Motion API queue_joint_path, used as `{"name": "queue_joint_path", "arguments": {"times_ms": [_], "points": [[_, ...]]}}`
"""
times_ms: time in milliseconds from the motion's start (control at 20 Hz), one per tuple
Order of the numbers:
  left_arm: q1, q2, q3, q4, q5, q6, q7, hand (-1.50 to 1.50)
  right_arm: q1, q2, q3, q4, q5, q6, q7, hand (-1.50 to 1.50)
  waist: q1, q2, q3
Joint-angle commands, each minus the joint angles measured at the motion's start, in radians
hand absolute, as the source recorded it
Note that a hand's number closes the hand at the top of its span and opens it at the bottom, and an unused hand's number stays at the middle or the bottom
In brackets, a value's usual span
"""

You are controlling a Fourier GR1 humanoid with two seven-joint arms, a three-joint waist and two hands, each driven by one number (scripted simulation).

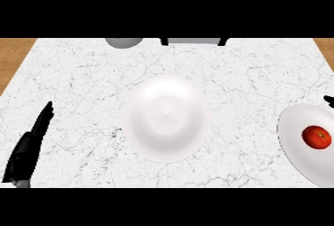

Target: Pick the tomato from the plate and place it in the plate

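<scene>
A white marble counter (78, 75) fills the head view, with brown wood (12, 57) showing past its left and right upper corners. An empty white plate (166, 117) sits at the centre, to the right of the left hand's fingers (44, 117) and well apart from them. A second white plate (290, 132) lies far to the right of those fingers, partly cut off by the view's right edge. The left hand (27, 148) rests at the lower left, fingers straight and together, pointing up the counter and touching nothing. The tomato (317, 137) sits on the cut-off plate. At the top edge, a grey rounded object (124, 42) and a grey, dark-framed object (194, 41) are cropped too short to identify. Only a black sliver of the right hand (329, 101) enters at the right edge, just above the tomato's plate; whether it is open or closed cannot be told.
</scene>
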Motion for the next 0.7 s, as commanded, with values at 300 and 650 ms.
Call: {"name": "queue_joint_path", "arguments": {"times_ms": [300,650], "points": [[0.026,-0.01,0.064,-0.031,-0.024,-0.054,-0.004,0.0,-0.055,0.022,0.003,0.165,0.167,0.077,-0.14,-1.5,-0.005,-0.001,0.0],[0.023,-0.034,0.095,-0.008,-0.044,-0.086,-0.034,0.0,-0.133,0.135,0.0,0.253,0.259,0.005,-0.145,-1.5,-0.005,-0.001,0.0]]}}
